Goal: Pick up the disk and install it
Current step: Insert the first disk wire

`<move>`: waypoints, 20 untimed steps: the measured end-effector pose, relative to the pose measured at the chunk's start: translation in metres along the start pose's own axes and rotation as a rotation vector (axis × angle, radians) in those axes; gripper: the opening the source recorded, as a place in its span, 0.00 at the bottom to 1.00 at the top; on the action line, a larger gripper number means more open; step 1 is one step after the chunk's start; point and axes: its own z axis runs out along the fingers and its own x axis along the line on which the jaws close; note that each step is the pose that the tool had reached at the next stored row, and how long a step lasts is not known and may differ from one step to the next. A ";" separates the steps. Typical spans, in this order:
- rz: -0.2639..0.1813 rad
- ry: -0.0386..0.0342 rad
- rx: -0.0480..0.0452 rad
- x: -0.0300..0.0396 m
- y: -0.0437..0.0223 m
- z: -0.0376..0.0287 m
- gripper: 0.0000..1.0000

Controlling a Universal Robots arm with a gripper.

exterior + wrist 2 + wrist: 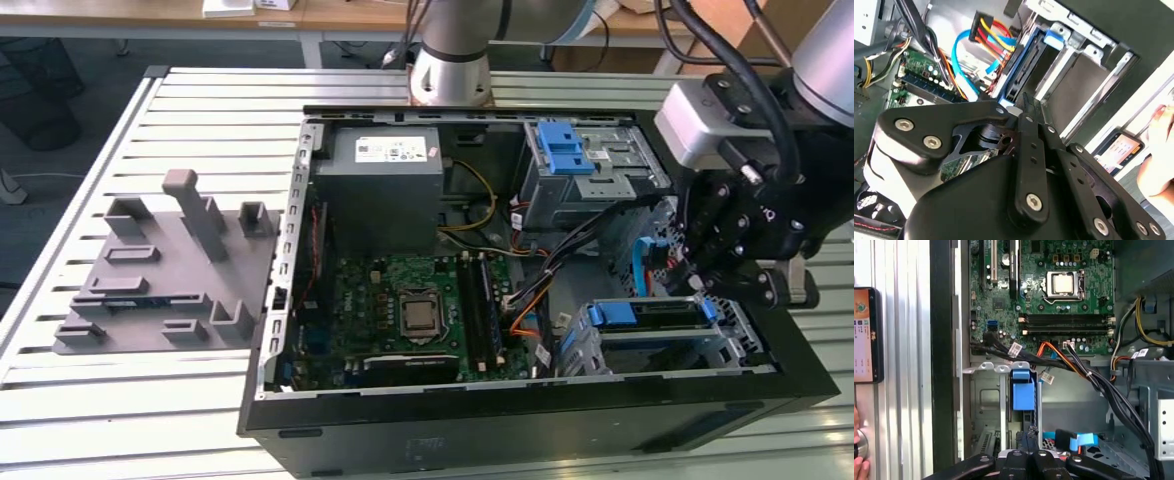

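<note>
Second wrist view: gripper (1021,107) fingers' state — cannot tell. Disk (1021,65) sits just beyond the fingers, seated edgewise in cage. Likely rigid, shock-sensitive; grasp by blue carrier.

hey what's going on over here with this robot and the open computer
A robot arm's black gripper is lowered inside the open black computer case, at the drive bays on the exterior view's right. In the second wrist view, a blue-framed disk stands on edge in a grey metal bay, coloured cables loose beside its end. A person's hand rests beside a phone.
</note>
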 end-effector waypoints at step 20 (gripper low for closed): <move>-0.002 -0.0003 0.0072 -0.0191 -0.0104 0.0044 0.17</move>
